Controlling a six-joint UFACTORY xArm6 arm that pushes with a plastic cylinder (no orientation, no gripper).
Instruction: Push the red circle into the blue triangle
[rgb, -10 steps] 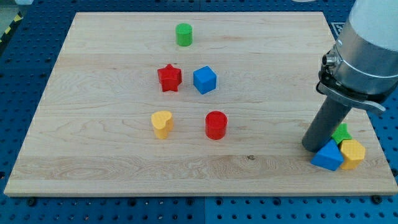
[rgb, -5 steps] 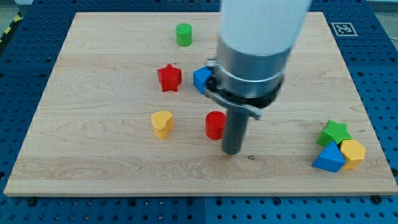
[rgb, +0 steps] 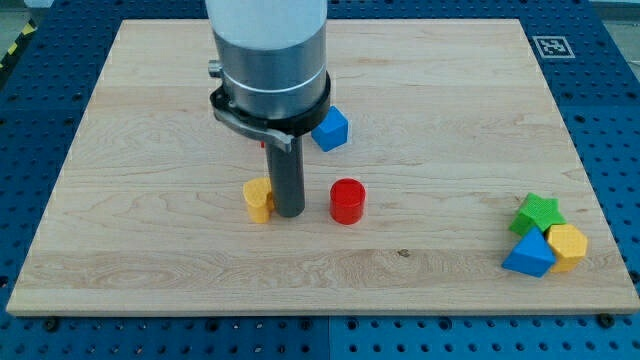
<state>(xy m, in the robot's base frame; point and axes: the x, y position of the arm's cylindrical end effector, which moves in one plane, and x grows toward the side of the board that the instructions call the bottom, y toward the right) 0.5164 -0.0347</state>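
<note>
The red circle (rgb: 347, 201) stands near the middle of the wooden board (rgb: 150, 250). The blue triangle (rgb: 528, 254) lies far off at the view's lower right, touching a green star (rgb: 538, 213) and a yellow block (rgb: 568, 246). My tip (rgb: 289, 212) rests on the board just to the left of the red circle, with a small gap between them. It stands right beside a yellow heart (rgb: 258, 199), which is on its left.
A blue cube (rgb: 331, 129) sits above the red circle, partly behind the arm. A sliver of a red star (rgb: 264, 144) shows behind the rod; the arm hides the rest. A fiducial tag (rgb: 553, 46) marks the board's top right corner.
My tip has swept from the blue triangle at the lower right across the board, passing below the red circle to its left side. The arm now hides the red star and green block.
</note>
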